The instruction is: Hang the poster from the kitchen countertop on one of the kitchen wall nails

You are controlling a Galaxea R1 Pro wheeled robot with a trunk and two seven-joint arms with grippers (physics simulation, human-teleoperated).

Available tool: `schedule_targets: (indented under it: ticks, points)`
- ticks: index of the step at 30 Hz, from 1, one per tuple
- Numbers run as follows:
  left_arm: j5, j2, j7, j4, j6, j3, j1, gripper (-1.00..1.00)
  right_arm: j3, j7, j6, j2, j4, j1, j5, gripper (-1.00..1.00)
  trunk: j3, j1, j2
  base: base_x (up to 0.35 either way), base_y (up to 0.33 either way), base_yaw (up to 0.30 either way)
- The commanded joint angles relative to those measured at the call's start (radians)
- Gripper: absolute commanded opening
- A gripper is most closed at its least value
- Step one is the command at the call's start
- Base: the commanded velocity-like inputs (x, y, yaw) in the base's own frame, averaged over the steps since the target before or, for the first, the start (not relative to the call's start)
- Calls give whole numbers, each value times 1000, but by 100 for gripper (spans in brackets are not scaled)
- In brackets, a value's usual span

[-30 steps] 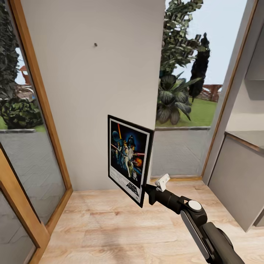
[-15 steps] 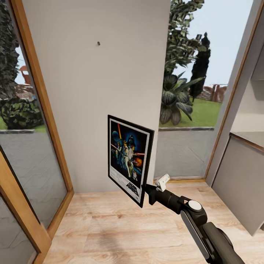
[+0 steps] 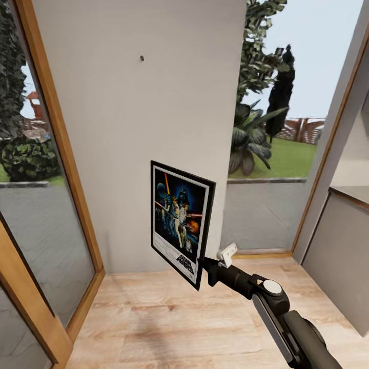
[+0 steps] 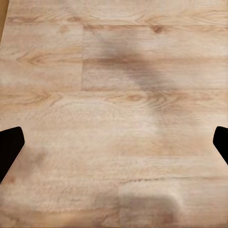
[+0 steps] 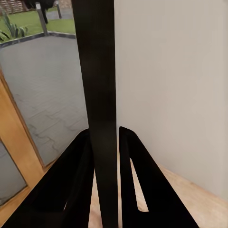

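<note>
Poster (image 3: 180,223) sits mid-frame in the head view, upright, its lower right corner pinched by the right gripper (image 3: 203,270); the wall nail (image 3: 142,58) is a speck far up the grey wall (image 3: 154,128), upper left of centre. Left wrist view: wooden floor (image 4: 114,95), the left gripper's dark fingertips (image 4: 9,147) spread wide, holding nothing. Right wrist view: jaws clamped on the black frame edge (image 5: 97,95). Held by one corner, it could swing or slip during the long lift.
</note>
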Motion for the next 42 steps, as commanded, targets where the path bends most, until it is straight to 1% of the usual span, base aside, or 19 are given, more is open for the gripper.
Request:
schedule_targets:
  ticks: [1, 6, 15, 42]
  points:
    - [0, -1, -9, -1, -1, 6, 0, 100, 1, 0, 10, -1, -1, -1, -13, -100, -1, 0, -1, 106, 60, 0]
    - [0, -1, -9, -1, -2, 6, 0, 100, 1, 0, 10, -1, -1, -1, -13, -100, -1, 0, -1, 158, 30, 0]
    - [1, -1, -9, -3, -2, 7, 0, 100, 1, 1, 14, -1, -2, -1, -14, -100, -1, 0, -1, 22, 2, 0]
    - [0, -1, -9, -1, 2, 2, 0, 100, 1, 1, 13, -1, -2, -1, -14, -100, 84, -103, 188, 0, 0, 0]
